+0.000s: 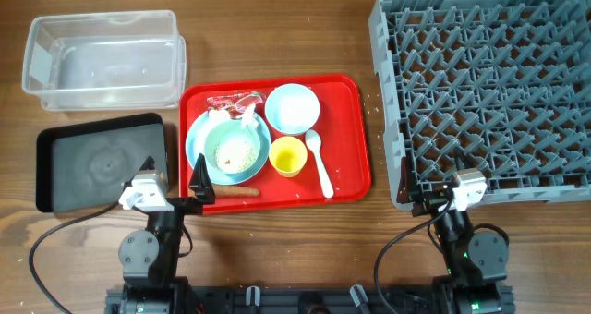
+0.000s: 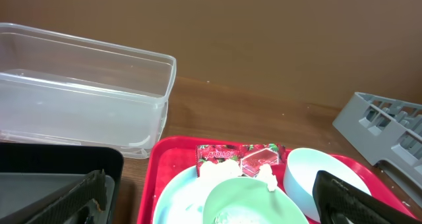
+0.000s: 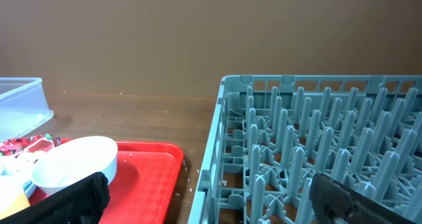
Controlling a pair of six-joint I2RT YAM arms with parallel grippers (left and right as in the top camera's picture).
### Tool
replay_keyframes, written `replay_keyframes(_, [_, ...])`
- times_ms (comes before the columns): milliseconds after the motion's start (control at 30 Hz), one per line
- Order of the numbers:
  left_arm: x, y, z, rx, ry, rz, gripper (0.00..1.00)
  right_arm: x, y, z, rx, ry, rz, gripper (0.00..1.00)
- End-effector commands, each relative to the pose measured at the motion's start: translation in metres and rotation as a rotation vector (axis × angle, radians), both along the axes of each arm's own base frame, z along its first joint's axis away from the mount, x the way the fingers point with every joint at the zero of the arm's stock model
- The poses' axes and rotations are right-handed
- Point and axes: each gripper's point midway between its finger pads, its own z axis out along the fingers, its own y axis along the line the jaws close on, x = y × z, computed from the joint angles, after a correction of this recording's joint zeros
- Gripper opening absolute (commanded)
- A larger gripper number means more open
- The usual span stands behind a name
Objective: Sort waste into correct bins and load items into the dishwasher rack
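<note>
A red serving tray [image 1: 351, 166] holds a light-blue plate [image 1: 196, 138] under a pale-green bowl [image 1: 235, 152] of rice grains. It also holds a light-blue bowl [image 1: 293, 108], a yellow cup [image 1: 287, 155], a white spoon [image 1: 319, 159], red-and-white wrappers [image 1: 231, 102] and an orange-brown stick [image 1: 235, 192]. My left gripper [image 1: 175, 175] is open and empty at the tray's front left. In the left wrist view the left gripper [image 2: 211, 207] hangs in front and to the left of the green bowl [image 2: 254, 201] and plate [image 2: 181, 197]. My right gripper [image 1: 432, 171] is open and empty at the grey rack's [image 1: 489, 83] front-left corner.
The clear tub [image 1: 102, 60] stands at the back left and the black tray [image 1: 102, 162] lies in front of it, both left of the red tray. White crumbs lie on the wood between the red tray and the rack [image 3: 316, 132].
</note>
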Motion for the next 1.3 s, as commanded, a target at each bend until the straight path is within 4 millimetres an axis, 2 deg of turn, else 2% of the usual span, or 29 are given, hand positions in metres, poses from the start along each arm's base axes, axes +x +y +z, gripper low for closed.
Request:
replay_keyframes(0, [0.0, -0.001, -0.003, 0.011, 0.007, -0.007, 1.0, 0.0, -0.001, 0.001, -0.006, -0.008, -0.003, 1.0])
replay_keyframes(800, [0.0, -0.001, -0.003, 0.011, 0.008, -0.007, 1.0, 0.0, -0.001, 0.002, -0.004, -0.012, -0.003, 1.0])
replay_keyframes(933, [0.0, -0.001, -0.003, 0.011, 0.007, -0.007, 1.0, 0.0, -0.001, 0.004, 0.048, -0.005, -0.004, 1.0])
replay_keyframes(1033, [0.0, -0.001, -0.001, 0.011, 0.001, -0.008, 1.0, -0.002, -0.001, 0.016, 0.05, -0.028, -0.003, 1.0])
replay_keyframes(1133, [-0.001, -0.001, 0.01, 0.011, -0.016, -0.007, 1.0, -0.005, -0.001, 0.035, 0.053, -0.043, -0.002, 1.0])
replay_keyframes(1267, [-0.004, -0.001, 0.019, 0.011, 0.037, -0.007, 1.0, -0.008, -0.002, 0.051, 0.047, -0.005, -0.003, 1.0])
